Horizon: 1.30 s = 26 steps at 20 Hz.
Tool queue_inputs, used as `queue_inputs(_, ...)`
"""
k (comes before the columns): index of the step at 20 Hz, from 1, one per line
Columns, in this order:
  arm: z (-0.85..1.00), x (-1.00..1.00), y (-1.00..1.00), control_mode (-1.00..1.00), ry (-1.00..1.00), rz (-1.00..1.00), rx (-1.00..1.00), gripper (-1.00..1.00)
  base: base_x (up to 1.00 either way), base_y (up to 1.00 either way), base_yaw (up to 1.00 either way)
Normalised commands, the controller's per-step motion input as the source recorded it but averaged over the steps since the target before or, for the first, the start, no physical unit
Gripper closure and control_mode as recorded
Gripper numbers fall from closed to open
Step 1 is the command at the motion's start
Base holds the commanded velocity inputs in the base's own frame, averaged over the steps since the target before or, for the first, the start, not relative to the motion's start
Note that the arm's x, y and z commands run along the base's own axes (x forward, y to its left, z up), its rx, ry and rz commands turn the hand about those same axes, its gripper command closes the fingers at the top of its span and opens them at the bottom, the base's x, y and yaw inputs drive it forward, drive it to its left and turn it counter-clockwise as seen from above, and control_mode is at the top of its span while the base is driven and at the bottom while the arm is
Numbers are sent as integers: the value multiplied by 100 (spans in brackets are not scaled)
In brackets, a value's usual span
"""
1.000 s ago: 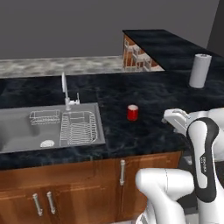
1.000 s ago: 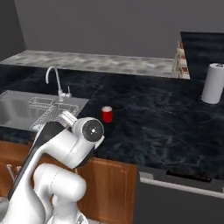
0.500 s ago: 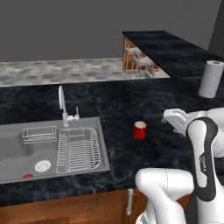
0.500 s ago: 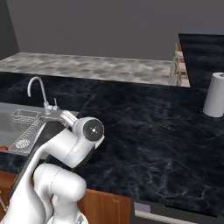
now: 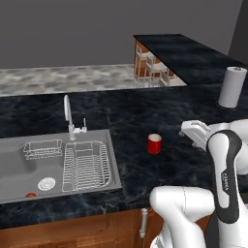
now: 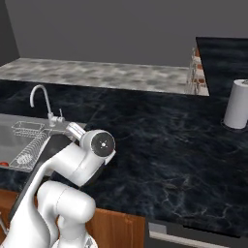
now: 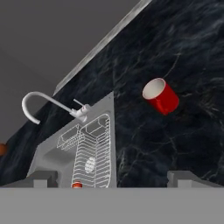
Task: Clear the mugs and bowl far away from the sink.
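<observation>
One red mug (image 5: 154,144) stands upright on the dark marbled counter (image 5: 145,116), a plain cylinder with a pale inside seen in the hand view, well clear of the sink's right edge. To its left, the sink (image 5: 19,164) is a rectangular grey steel basin with a round drain (image 5: 46,183), wire dish racks (image 5: 86,165) and a tall curved silver faucet (image 5: 68,114) at its back edge. In the hand view the gripper (image 7: 111,177) has its two grey fingertips (image 7: 43,176) spread wide apart with nothing between them, and the mug lies off beyond them, untouched.
</observation>
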Motion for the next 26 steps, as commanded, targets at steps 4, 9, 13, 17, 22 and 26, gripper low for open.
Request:
queue_inputs(4,0,0,0,100,0,0,0,-100,15,0,0)
queue_inputs(9,0,6,2,-100,6,0,0,-100,29,13,0)
queue_inputs(13,0,26,1,-100,26,0,0,-100,0,0,0)
queue_inputs(17,0,31,4,-100,31,0,0,-100,0,0,0)
queue_inputs(22,0,39,15,-100,32,0,-8,-100,0,0,0)
queue_inputs(26,0,19,3,-100,20,0,-18,-100,0,0,0)
